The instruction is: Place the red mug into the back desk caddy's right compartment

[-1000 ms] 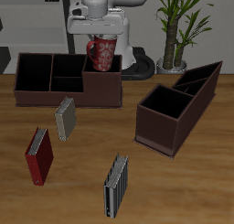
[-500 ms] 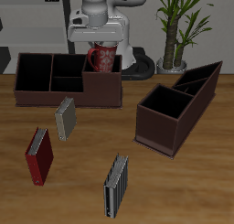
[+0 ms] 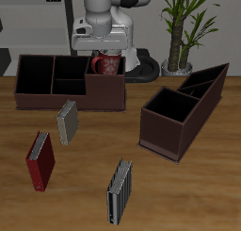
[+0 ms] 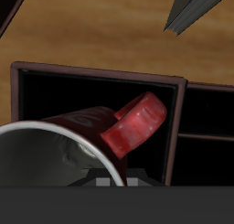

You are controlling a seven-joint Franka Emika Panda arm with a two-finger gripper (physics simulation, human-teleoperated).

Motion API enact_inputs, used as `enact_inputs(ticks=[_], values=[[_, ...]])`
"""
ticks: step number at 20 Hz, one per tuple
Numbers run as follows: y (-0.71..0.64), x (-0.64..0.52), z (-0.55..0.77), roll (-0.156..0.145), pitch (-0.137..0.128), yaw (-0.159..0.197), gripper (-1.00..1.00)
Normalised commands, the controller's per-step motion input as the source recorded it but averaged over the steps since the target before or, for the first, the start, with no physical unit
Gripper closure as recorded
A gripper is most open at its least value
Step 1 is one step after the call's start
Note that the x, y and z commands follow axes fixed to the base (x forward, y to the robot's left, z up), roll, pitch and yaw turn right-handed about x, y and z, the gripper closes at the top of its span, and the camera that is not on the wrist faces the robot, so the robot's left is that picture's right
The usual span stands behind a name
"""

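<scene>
The red mug (image 3: 105, 63), patterned with pale speckles, hangs tilted in my gripper (image 3: 105, 54), partly sunk below the walls of the right compartment (image 3: 106, 82) of the back desk caddy (image 3: 38, 87). The gripper is shut on the mug's rim. In the wrist view the mug (image 4: 87, 141) fills the foreground with its pale interior and red handle (image 4: 137, 125) showing, over the compartment's black floor (image 4: 64, 90). My gripper (image 4: 110, 180) barely shows at the mug's rim. I cannot tell whether the mug touches the floor.
A dark brown caddy with a slanted raised end (image 3: 179, 117) stands nearer the front. A pale grey book (image 3: 67, 122), a red book (image 3: 40, 160) and a striped dark book (image 3: 119, 190) lie on the wooden table. A potted plant (image 3: 184, 27) stands at the back.
My gripper has moved down with the mug, which has sunk from above the caddy's rim into the right compartment.
</scene>
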Motion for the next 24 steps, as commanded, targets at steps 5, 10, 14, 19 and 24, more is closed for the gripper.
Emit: enact_inputs(ticks=[5, 10, 14, 19, 24], values=[[-0.07, 0.03, -0.21, -0.014, 0.032, -0.003, 1.0], [-0.02, 0.06, -0.32, -0.004, 0.056, 0.018, 1.0], [-0.06, 0.07, -0.22, 0.037, 0.049, -0.016, 1.0], [0.01, 0.03, -0.07, 0.013, 0.046, -0.016, -1.0], [0.01, 0.01, 0.14, 0.007, -0.021, 0.003, -1.0]])
